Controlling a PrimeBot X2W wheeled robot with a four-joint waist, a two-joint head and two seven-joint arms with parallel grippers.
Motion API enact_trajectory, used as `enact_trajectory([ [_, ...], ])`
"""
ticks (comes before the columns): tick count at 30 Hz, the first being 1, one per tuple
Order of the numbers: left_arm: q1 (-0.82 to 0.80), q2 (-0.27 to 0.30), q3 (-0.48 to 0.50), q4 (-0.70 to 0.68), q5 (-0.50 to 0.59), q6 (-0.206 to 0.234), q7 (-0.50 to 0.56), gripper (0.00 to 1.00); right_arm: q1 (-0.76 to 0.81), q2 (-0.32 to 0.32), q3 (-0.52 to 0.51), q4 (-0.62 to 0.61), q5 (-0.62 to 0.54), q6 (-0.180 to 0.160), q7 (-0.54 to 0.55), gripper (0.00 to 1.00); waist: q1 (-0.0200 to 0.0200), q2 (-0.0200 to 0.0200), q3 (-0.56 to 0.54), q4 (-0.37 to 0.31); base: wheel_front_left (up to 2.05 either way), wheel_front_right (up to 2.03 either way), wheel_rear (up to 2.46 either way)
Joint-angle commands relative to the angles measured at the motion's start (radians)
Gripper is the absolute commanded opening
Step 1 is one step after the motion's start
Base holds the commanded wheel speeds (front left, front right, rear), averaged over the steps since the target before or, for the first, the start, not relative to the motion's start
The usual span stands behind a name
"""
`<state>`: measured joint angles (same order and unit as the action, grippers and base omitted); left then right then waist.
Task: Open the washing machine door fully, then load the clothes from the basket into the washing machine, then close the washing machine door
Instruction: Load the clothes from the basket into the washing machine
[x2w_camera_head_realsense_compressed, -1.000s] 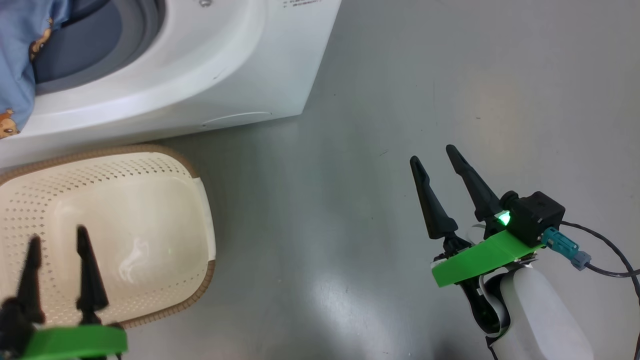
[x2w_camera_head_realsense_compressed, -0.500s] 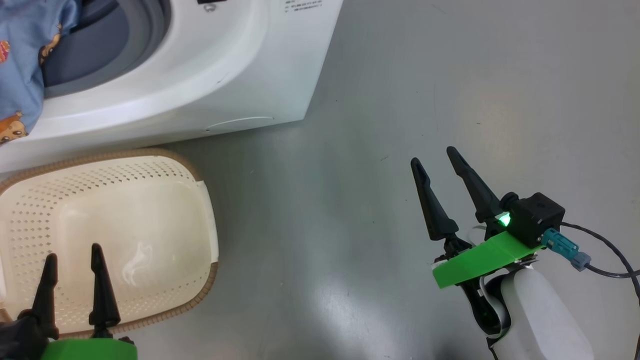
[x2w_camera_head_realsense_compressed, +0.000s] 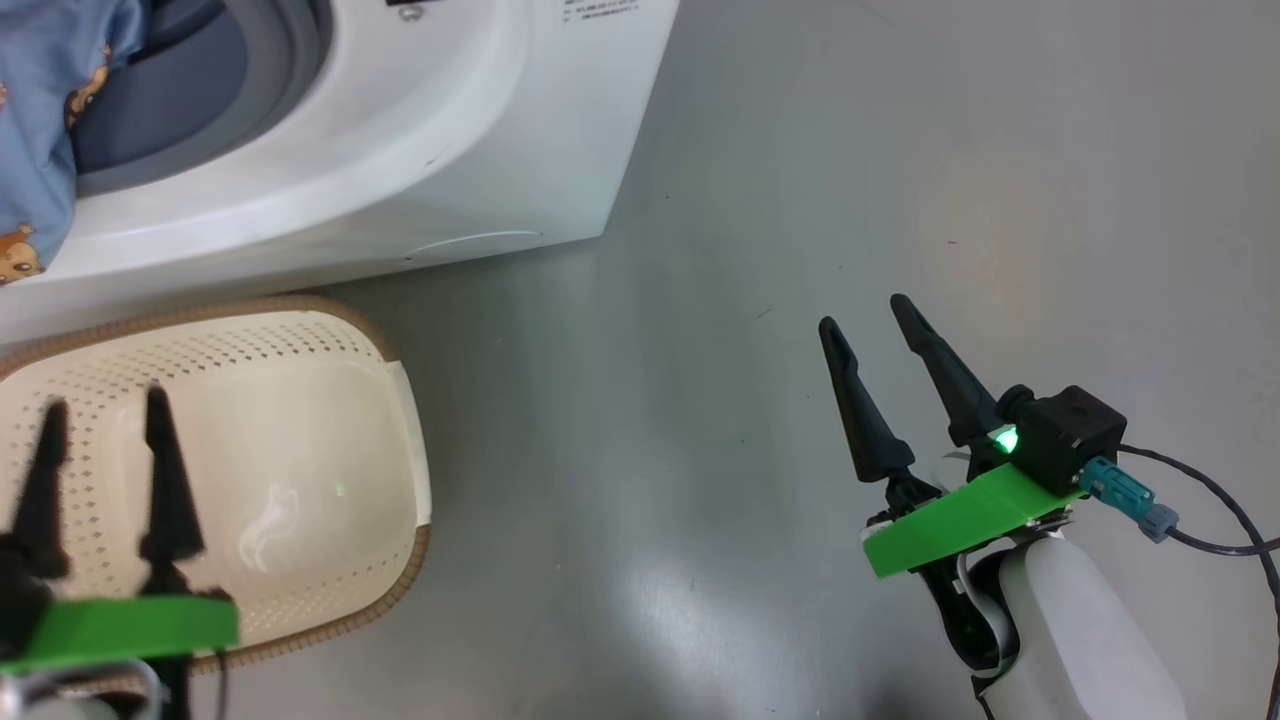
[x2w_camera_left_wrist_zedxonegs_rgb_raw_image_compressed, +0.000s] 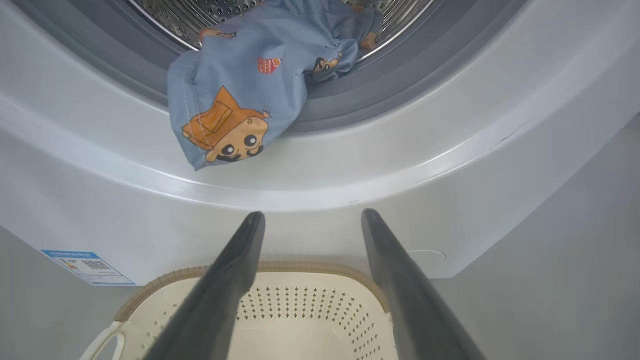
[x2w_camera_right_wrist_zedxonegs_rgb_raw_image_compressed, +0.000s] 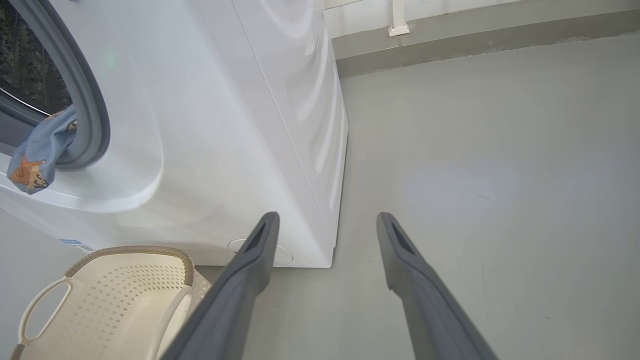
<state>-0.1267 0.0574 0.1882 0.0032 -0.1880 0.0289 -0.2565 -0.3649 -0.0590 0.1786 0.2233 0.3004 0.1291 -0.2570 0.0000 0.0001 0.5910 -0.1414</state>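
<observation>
The washing machine (x2w_camera_head_realsense_compressed: 480, 130) stands at the upper left, its mouth open. The washing machine door is out of view. Light-blue clothes (x2w_camera_left_wrist_zedxonegs_rgb_raw_image_compressed: 235, 90) with orange bears hang from the steel drum (x2w_camera_left_wrist_zedxonegs_rgb_raw_image_compressed: 200, 12) over the grey seal onto the white front; they also show as clothes (x2w_camera_head_realsense_compressed: 35, 150) and clothes (x2w_camera_right_wrist_zedxonegs_rgb_raw_image_compressed: 37, 155). The cream basket (x2w_camera_head_realsense_compressed: 300, 360) sits on the floor before the machine, its inside bare. My left gripper (x2w_camera_head_realsense_compressed: 103, 400) hovers open over the basket (x2w_camera_left_wrist_zedxonegs_rgb_raw_image_compressed: 200, 272), pointing at the machine. My right gripper (x2w_camera_head_realsense_compressed: 861, 310) stands open above bare floor, holding nothing.
Grey floor (x2w_camera_head_realsense_compressed: 900, 150) stretches to the right of the machine. A wall base (x2w_camera_right_wrist_zedxonegs_rgb_raw_image_compressed: 475, 40) runs behind it. A blue label (x2w_camera_left_wrist_zedxonegs_rgb_raw_image_compressed: 90, 265) and a round filter cap (x2w_camera_right_wrist_zedxonegs_rgb_raw_image_compressed: 260, 250) mark the machine's low front. A cable (x2w_camera_head_realsense_compressed: 1210, 490) trails from my right wrist.
My left gripper dipped toward the bottom edge, then came up over the basket's near half. The head view shifted slightly. My right gripper stayed put.
</observation>
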Motion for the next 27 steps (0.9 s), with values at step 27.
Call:
enact_trajectory([
  [27,-0.425,0.342,0.092,0.071,-0.041,-0.02,0.56,1.0,0.018,0.009,0.044,-0.012,0.035,0.002,-0.005,1.0,0.0,-0.0001,0.023,-0.052,0.0,0.0,0.0],
])
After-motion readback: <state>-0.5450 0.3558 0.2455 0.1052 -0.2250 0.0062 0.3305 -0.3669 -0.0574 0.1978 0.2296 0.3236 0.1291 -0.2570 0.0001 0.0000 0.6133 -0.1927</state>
